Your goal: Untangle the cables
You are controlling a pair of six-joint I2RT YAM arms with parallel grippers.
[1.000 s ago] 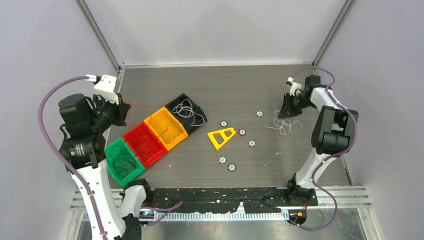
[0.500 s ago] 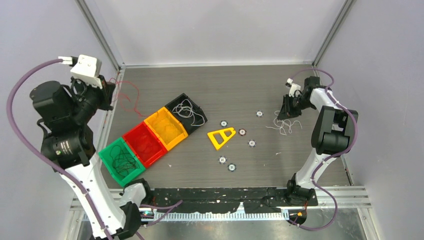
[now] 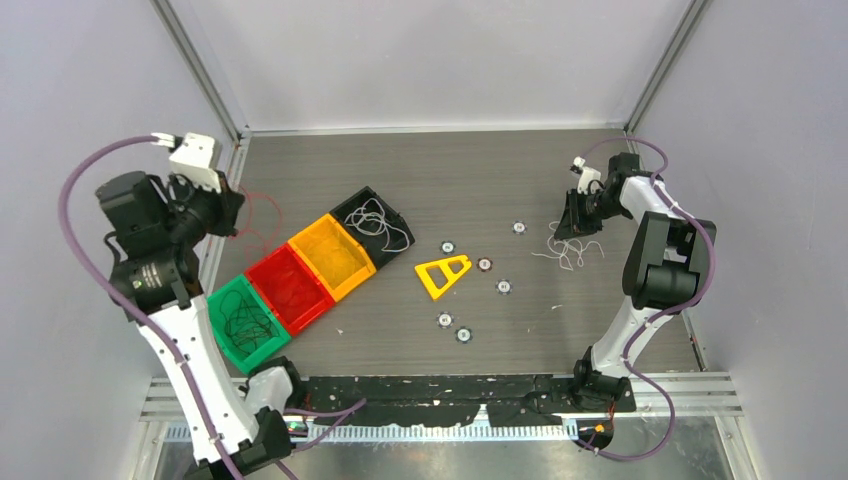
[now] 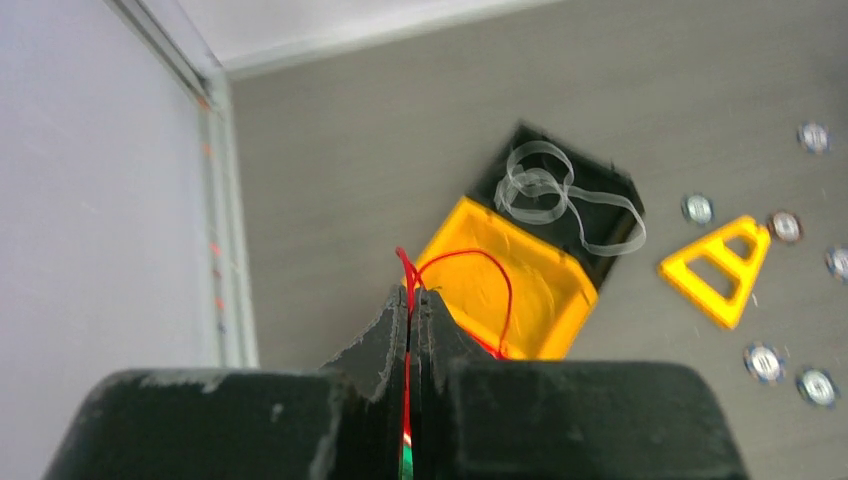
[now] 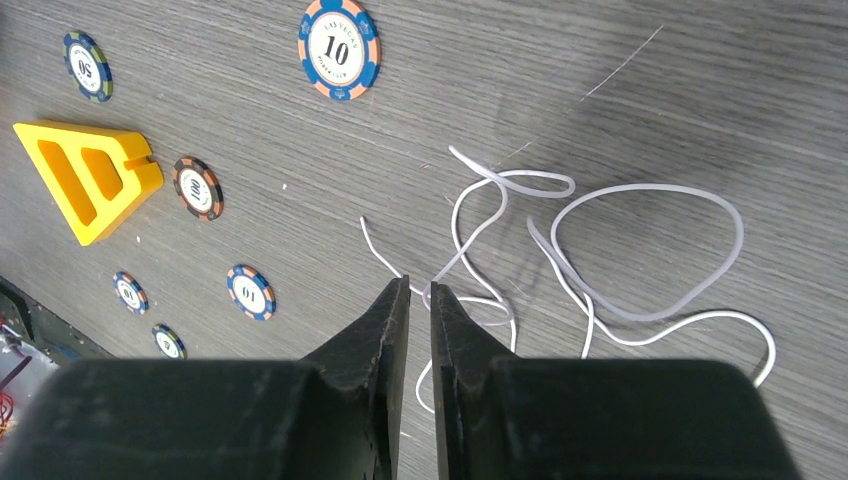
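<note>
At left bench edge — left end effector clenched on hair-thin red wire, raised above orange-yellow plastic bin. Wire arcs out from tips, tail drops below jaws.
Risk: thin strand slips from pinch, or loose tail snags bin rim and lands in wrong compartment.
At right, loose white wire strands lie on dark bench, just ahead of right end effector — jaws nearly together, slim gap. One strand ends at tips; pinched or not, cannot tell.
Risk: closing misses, or drags several strands together.
</note>
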